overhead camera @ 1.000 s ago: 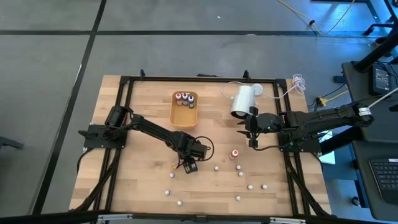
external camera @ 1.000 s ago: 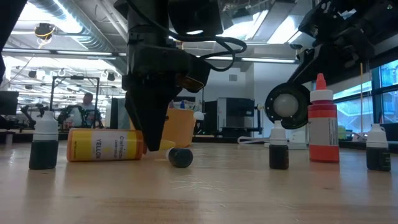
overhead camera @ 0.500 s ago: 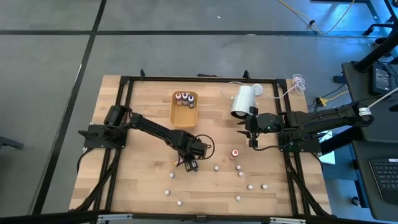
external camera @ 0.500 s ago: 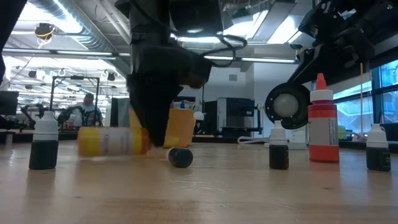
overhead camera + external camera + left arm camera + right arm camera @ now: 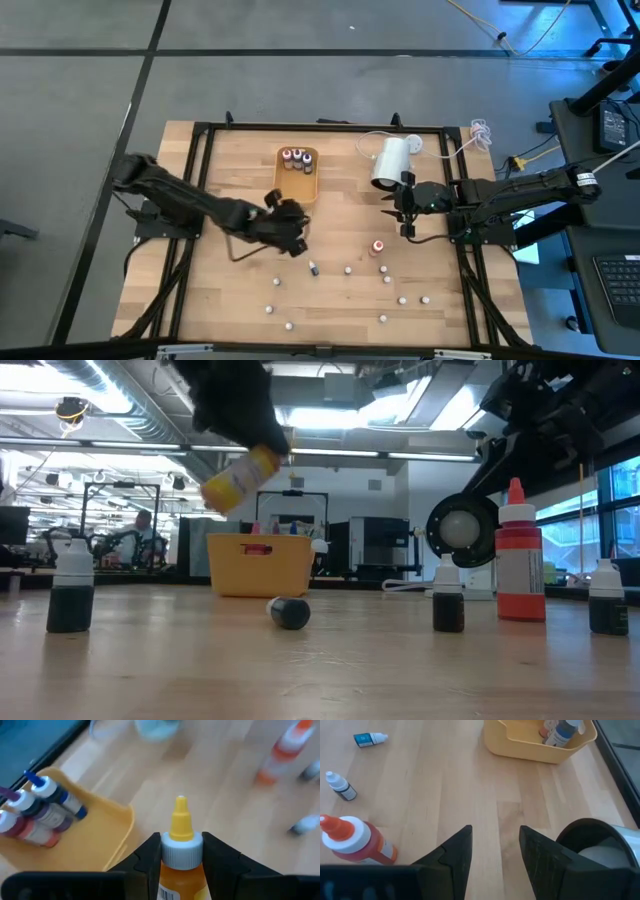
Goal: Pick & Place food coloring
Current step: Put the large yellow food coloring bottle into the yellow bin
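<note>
- Wooden table (image 5: 230, 290) under me carries scattered food coloring bottles (image 5: 402, 299).
- My left gripper (image 5: 181, 851) clamps a yellow bottle (image 5: 180, 845), lifted off the table near the yellow tray (image 5: 297, 190).
- My right gripper (image 5: 495, 851) hangs with fingers apart, holding nothing, beside the white cylinder (image 5: 390, 163).

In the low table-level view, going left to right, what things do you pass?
Dark bottle with white cap → yellow bottle held up in the left gripper → dark bottle lying on its side → small dark upright bottle → red bottle with red pointed tip → dark bottle at the edge.
</note>
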